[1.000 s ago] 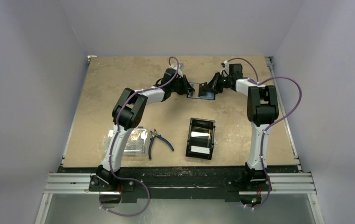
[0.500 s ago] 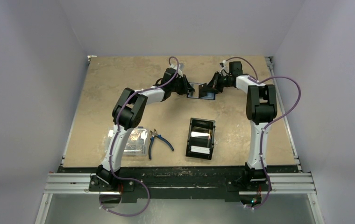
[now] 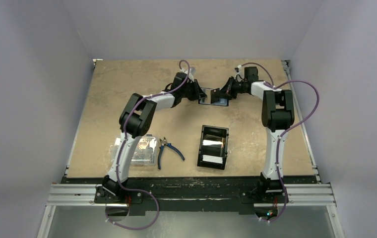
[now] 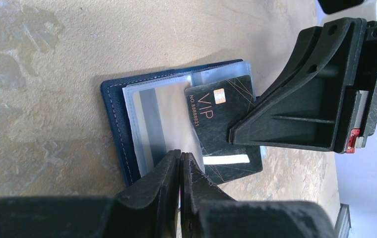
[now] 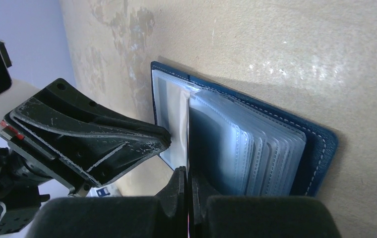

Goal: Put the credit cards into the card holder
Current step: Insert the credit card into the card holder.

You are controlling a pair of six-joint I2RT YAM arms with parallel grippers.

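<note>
The blue card holder (image 4: 113, 111) lies open and flat on the table (image 3: 127, 89), in the middle of the far side. It sits right between the 2 pincers. Inside it are lots of clear pockets (image 5: 256, 148), stacked like the pages of a book.

A black card (image 4: 211, 119) with gold letters that say VIP is held up at a tilt over the open pockets by the right pincer. Beside it, a pale card with a grey stripe (image 4: 149, 124) sits inside 1 clear pocket.

The left pincer (image 4: 180, 157) has its 2 fingers squeezed close together. Its tip is at the edge of the pocket with the striped card. I cannot tell if it is pinching the plastic.

The right pincer (image 5: 187, 172) comes in from the other side. Its fingers are squeezed tight too, and its tip is pinching the black card.

Closer to the arms stands a black tray (image 3: 200, 148) with white cards (image 3: 212, 159) in it. Pliers with blue handles (image 3: 169, 150) lie to the left of the tray. A clear box (image 3: 139, 151) sits left of the pliers, by the left arm.
</note>
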